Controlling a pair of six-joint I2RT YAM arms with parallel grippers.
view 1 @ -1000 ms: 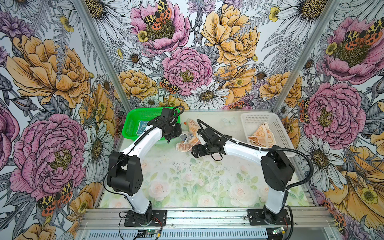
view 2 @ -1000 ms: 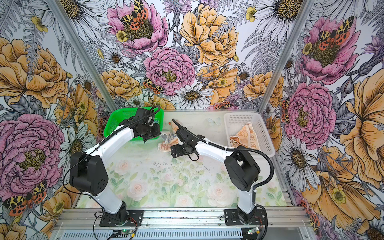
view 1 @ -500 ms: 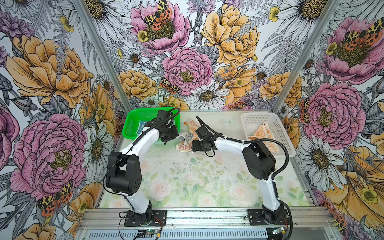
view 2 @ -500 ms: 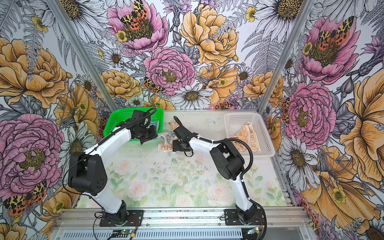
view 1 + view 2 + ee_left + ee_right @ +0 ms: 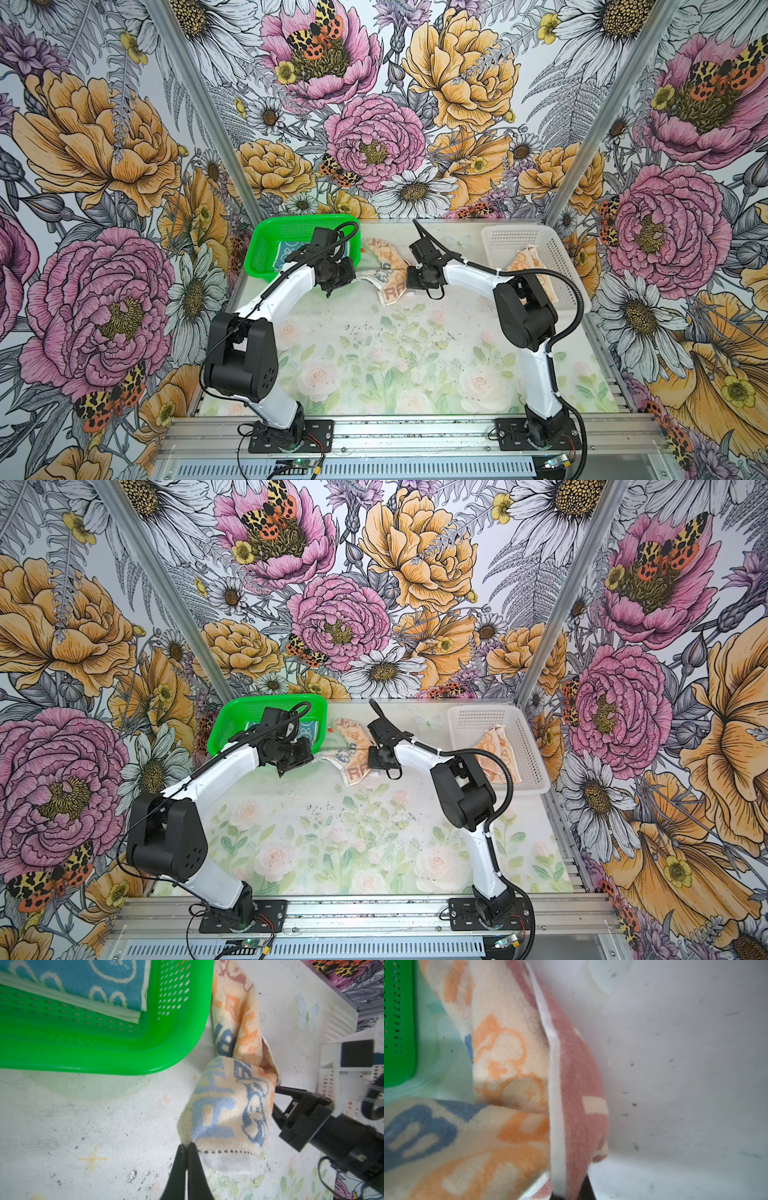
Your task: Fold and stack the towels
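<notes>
Table point(image 5: 395, 353), both top views. Green mesh basket point(image 5: 261, 253) at 11 o'clock. Inside it the blue towel point(image 5: 83, 976), folded flat, white bunnies up. One done, by the look of it.

Cream towel point(image 5: 388, 270) with RABBIT lettering at 12 o'clock, just beside the green basket's rim, bunched and twisted, not yet flat. Left gripper point(image 5: 187, 1148): jaws closed, pinching a hemmed corner. Right gripper point(image 5: 409, 277): closed on the opposite edge; the right wrist view shows the white hem running down between its fingers. Both arms on the one cloth, which spans the gap between them. Cannot tell how much of it is clear of the table.

White mesh basket point(image 5: 511, 239) at 2 o'clock. Orange towel point(image 5: 525, 262) lies crumpled in it, no gripper near.

Judgement: roughly a third through. Cream cloth is at the spreading stage; it needs pulling flat, folding, then stacking on the blue. Orange comes after: fetch, fold, stack.
</notes>
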